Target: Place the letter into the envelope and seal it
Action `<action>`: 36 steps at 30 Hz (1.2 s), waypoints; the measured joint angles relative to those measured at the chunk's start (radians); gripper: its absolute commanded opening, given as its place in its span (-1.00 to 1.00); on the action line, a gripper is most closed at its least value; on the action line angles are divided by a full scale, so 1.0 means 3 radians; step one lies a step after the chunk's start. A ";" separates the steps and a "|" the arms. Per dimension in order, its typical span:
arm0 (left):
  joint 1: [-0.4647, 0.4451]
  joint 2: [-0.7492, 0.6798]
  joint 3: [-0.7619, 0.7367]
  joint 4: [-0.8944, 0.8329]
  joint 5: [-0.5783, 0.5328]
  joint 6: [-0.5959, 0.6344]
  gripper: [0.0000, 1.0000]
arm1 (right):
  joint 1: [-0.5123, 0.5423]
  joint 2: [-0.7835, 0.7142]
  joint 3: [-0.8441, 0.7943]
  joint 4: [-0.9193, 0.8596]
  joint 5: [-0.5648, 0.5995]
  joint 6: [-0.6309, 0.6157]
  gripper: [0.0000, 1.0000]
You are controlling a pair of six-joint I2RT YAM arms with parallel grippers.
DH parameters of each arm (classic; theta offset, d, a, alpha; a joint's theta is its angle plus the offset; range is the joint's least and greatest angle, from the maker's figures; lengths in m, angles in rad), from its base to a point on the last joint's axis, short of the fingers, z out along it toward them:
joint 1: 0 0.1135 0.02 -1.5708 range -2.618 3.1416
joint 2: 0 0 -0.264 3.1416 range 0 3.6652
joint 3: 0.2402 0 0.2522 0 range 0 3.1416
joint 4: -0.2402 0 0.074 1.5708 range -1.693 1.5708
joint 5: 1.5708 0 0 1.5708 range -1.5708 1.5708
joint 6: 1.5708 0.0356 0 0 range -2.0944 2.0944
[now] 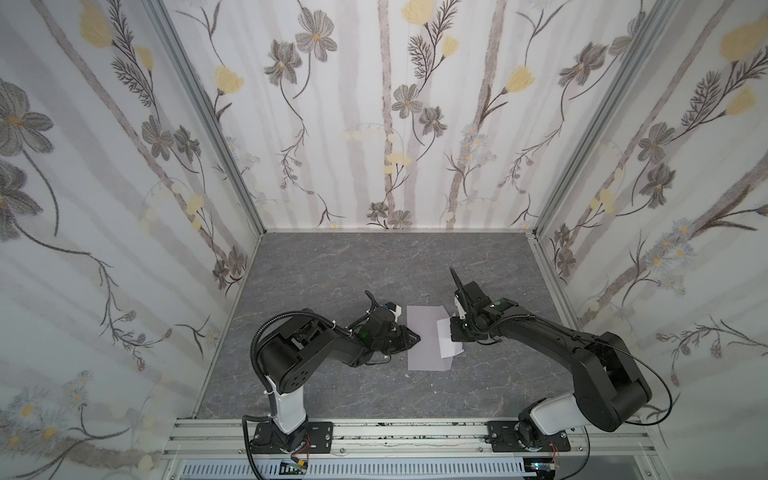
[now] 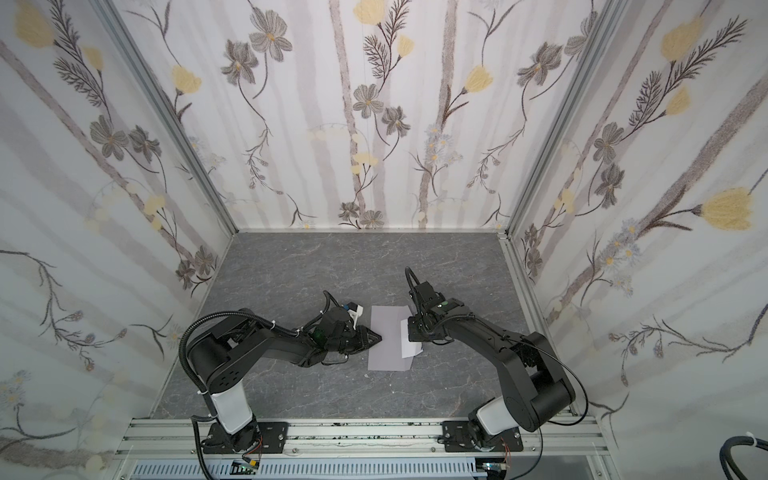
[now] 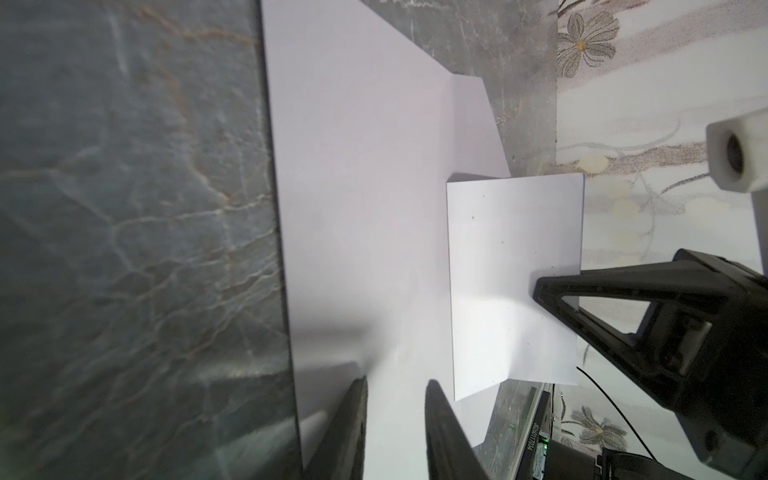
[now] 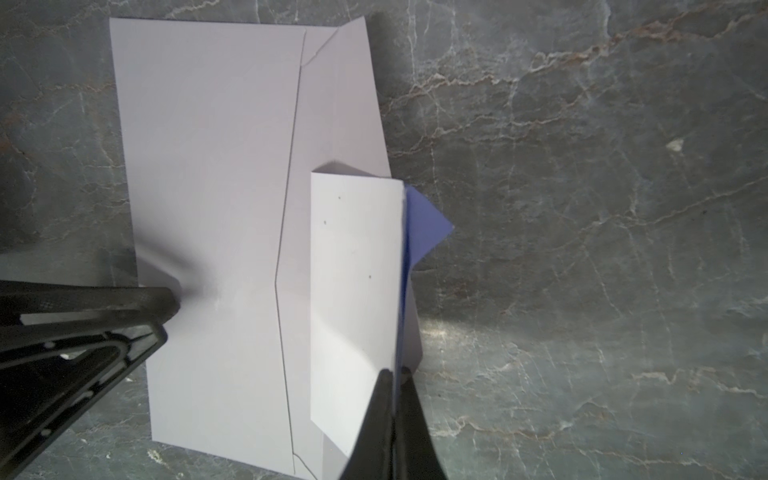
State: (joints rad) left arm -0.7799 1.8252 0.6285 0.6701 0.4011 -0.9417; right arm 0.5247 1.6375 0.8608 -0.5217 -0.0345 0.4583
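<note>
Envelope [image 1: 422, 332] lies flat on the grey marbled surface [image 1: 332, 270] between the two arms, its flap open toward the right arm. Right gripper [image 4: 395, 374] is clamped tight on the folded letter [image 4: 353, 270], which sits over the flap side. Left gripper [image 3: 397, 384]: jaws partly apart, holding nothing, tips resting at the envelope's opposite edge.
</note>
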 measured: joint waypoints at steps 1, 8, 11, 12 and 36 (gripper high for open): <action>-0.0001 0.0003 0.0005 0.0013 0.0003 0.0000 -0.46 | 0.0001 0.0000 0.0000 0.0006 0.0000 0.0000 -1.00; -0.0010 0.0069 0.0037 0.0064 0.0036 -0.0004 -0.46 | 0.0025 0.0033 0.0000 0.0127 -0.0037 0.0004 -1.00; -0.0013 0.0083 0.0039 0.0081 0.0046 -0.0006 -0.47 | 0.0047 0.0070 0.0000 0.0140 -0.0045 0.0013 -1.00; -0.0013 0.0086 0.0043 0.0085 0.0048 -0.0008 -0.47 | 0.0055 0.0081 0.0000 0.0146 -0.0051 0.0014 -1.00; 0.0450 -0.0221 -0.0189 0.0048 0.0083 -0.0027 -0.46 | 0.0106 0.0159 -0.0020 0.0277 -0.0123 0.0038 -1.00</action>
State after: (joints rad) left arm -0.6449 1.7588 0.5716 0.6846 0.4259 -0.9497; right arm 0.5564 1.6852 0.8547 -0.4385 -0.0715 0.4698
